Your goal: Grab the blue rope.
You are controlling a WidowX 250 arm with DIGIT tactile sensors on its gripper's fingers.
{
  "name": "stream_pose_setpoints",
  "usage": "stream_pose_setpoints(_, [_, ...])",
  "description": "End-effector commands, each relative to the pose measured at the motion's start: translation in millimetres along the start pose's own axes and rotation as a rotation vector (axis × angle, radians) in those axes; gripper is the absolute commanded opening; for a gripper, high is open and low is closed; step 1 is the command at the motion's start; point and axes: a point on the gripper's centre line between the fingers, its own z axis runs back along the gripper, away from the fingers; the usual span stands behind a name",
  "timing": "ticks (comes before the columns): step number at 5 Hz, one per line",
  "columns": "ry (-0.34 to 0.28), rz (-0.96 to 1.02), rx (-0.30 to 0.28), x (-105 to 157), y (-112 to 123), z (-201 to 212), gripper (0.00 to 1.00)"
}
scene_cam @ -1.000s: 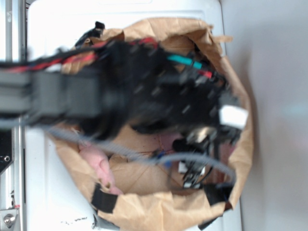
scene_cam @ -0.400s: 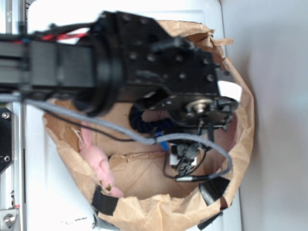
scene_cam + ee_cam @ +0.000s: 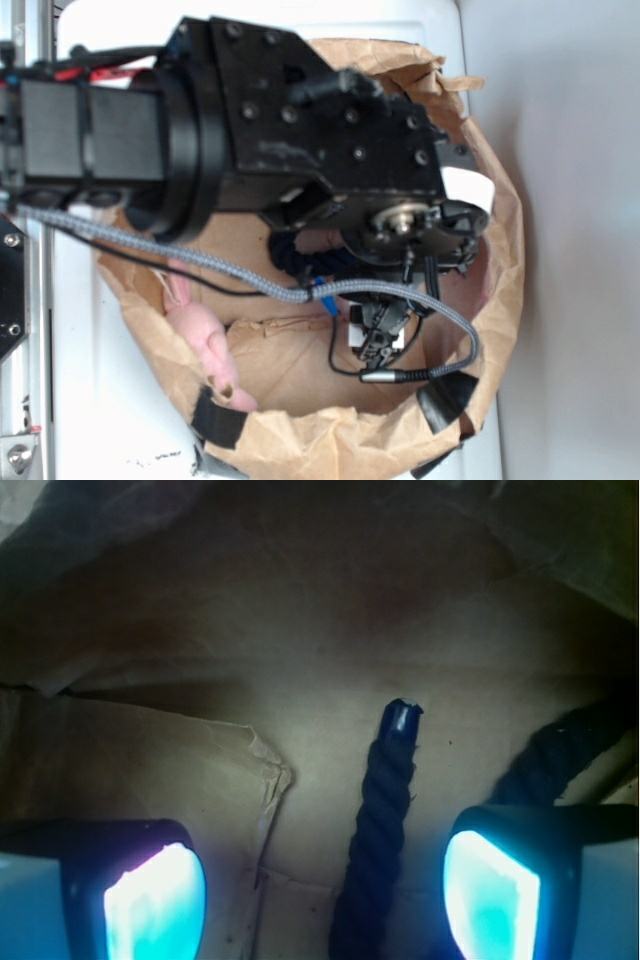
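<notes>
The gripper (image 3: 322,900) is down inside a brown paper bag (image 3: 500,300), fingers spread wide w/ nothing between the pads but the blue rope (image 3: 380,830). In the wrist view one glowing finger pad (image 3: 155,905) sits bottom left, the other bottom right, and the rope runs up from the bottom edge betw. them, closer to the right pad but not touching either as far as can be seen. Its blunt cut end points away from the camera, lying flat on the bag floor. A 2nd stretch of the same rope curves off at the right edge, partly behind the right finger.

Room to move: open bag floor left of the rope up to a creased paper fold (image 3: 270,780); bag wall rises at the top of the wrist view, beyond the rope tip.

Exterior view: the black arm (image 3: 250,130) covers most of the bag opening from the left. Rope shows only as a dark coil under the wrist, approx. centre of the bag (image 3: 300,255). A grey braided cable (image 3: 200,262) loops across the opening. A pink plush (image 3: 205,340) lies against the bag's left inner wall, well apart from the rope. Bag rim is crumpled and rolled, tight around the arm on the upper side, more open on the lower side. The bag sits on a white surface (image 3: 90,400).
</notes>
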Motion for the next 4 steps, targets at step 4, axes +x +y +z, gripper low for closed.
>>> stream_pose_setpoints(4, [0.006, -0.108, -0.042, 7.4, -12.8, -45.6, 1.0])
